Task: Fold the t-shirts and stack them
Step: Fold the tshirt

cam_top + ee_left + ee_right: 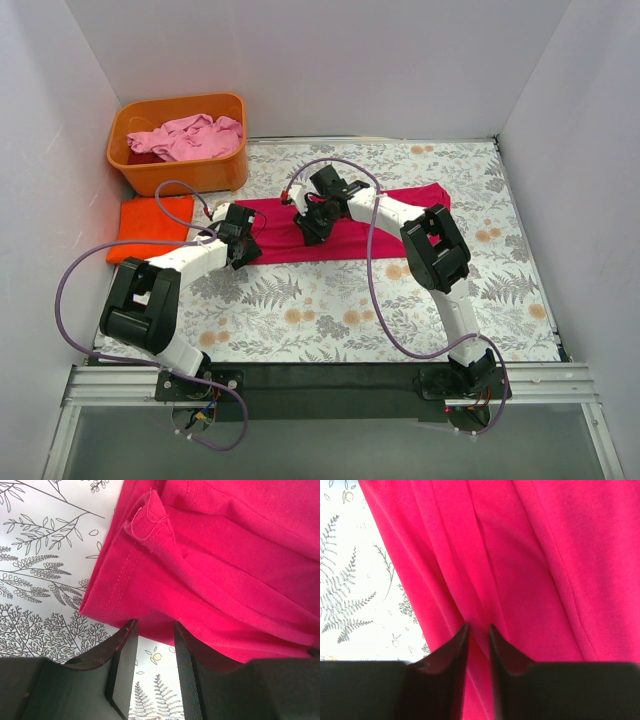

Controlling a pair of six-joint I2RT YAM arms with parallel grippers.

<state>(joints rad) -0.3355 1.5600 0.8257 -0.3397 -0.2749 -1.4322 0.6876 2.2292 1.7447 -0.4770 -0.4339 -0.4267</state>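
I am working over a printed cloth (330,320) that is covering the table, white with grey ferns and small orange flowers. In the left wrist view the cloth (40,555) is showing up as dark fern line-work filling the left side. In the right wrist view the cloth (350,590) is showing paler fern sprays, again at the left. An orange tub (165,175) is sitting at the far left corner of the cloth, close to the left wall (40,150). A back wall (350,60) and a right wall (590,150), both plain white, are closing in the other sides. Along the near edge a black strip (330,377) is running across, and a metal rail (330,398) is lying just in front of it.
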